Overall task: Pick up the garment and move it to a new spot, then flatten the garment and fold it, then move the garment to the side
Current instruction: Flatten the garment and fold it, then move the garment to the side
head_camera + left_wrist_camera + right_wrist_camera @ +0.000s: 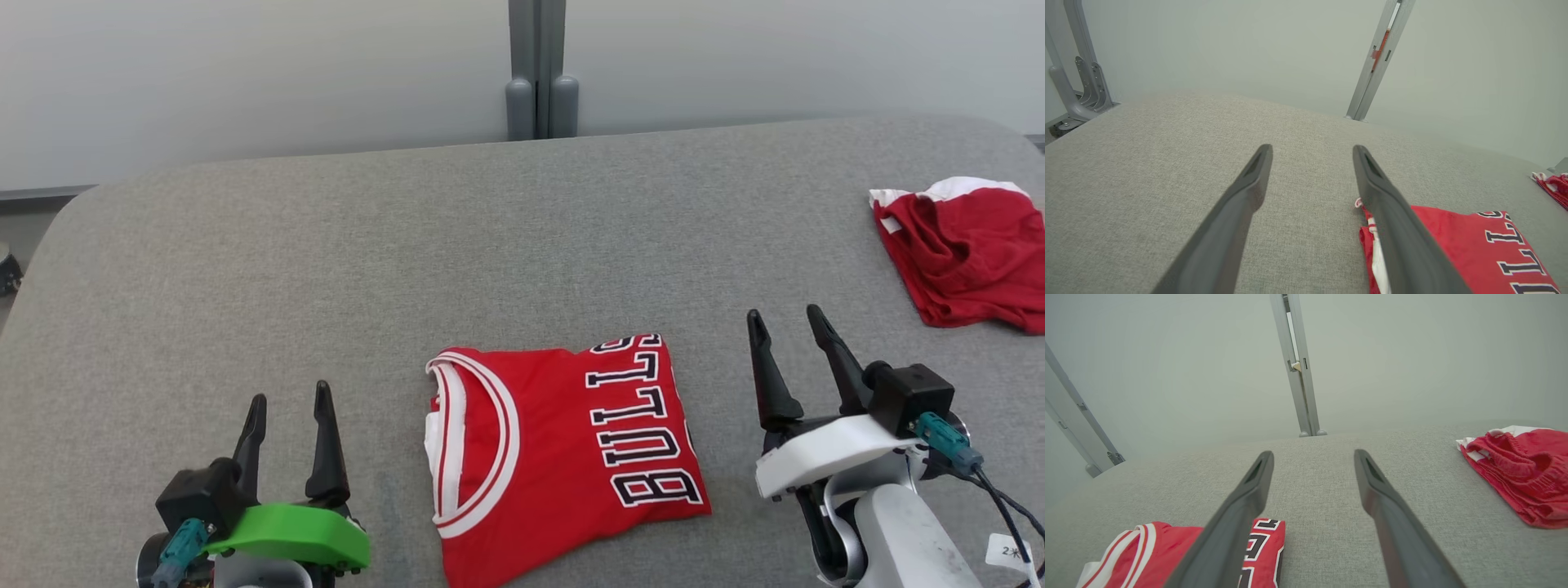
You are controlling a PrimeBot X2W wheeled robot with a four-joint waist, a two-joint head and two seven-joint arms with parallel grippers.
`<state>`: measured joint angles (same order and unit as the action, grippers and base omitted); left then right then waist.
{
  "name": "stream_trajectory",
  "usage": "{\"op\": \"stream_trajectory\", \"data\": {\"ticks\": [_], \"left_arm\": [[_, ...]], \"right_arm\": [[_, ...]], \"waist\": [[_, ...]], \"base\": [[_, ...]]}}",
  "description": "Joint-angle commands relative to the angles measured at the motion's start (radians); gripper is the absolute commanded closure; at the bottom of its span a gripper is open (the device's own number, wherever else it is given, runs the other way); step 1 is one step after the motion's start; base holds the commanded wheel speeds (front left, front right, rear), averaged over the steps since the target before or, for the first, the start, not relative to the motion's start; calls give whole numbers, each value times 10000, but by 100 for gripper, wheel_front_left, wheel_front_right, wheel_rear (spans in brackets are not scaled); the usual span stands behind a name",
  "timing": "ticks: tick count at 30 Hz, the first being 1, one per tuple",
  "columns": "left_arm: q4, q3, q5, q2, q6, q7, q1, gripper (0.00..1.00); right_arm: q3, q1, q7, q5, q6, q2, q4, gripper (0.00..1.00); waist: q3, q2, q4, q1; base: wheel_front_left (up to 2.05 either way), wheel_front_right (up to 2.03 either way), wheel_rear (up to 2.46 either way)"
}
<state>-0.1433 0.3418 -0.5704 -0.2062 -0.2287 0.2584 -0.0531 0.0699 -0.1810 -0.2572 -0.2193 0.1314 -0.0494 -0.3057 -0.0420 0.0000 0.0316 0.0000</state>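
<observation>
Left pincer (291, 392) beside "BULLS" jersey (563, 457).

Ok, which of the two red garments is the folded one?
The lettered jersey, lying flat in a neat rectangle at the near middle. The other red garment, far right, is a crumpled heap.

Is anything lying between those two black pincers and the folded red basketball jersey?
Nothing visible. Only bare grey padded surface separates the folded red basketball jersey from the left pincer and the right pincer, both open. The crumpled red-and-white garment lies farther right, beyond the right pincer.
</observation>
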Motion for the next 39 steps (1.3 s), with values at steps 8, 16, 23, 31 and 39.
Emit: {"op": "stream_trajectory", "data": {"ticks": [8,16,23,31,39], "left_arm": [[39,-436,329,205,246,75,491,0],[-117,-586,568,365,424,70,526,0],[-196,-694,705,435,437,69,507,0],[-277,-728,760,491,460,70,474,0],[-257,-739,807,564,472,70,333,0]], "right_arm": [[-108,641,210,-98,-17,-19,654,0],[-58,757,295,-228,-17,-20,719,0],[-89,799,339,-127,-17,-20,716,0],[-197,778,599,23,-17,-19,540,0],[106,599,2507,-196,-17,-23,270,0]], "waist": [[205,0,-288,0],[251,0,-201,0],[229,0,-136,0],[175,0,-71,0],[-102,0,150,0]], "base": [[0,0,0],[0,0,0],[0,0,0],[0,0,0],[0,0,0]]}}
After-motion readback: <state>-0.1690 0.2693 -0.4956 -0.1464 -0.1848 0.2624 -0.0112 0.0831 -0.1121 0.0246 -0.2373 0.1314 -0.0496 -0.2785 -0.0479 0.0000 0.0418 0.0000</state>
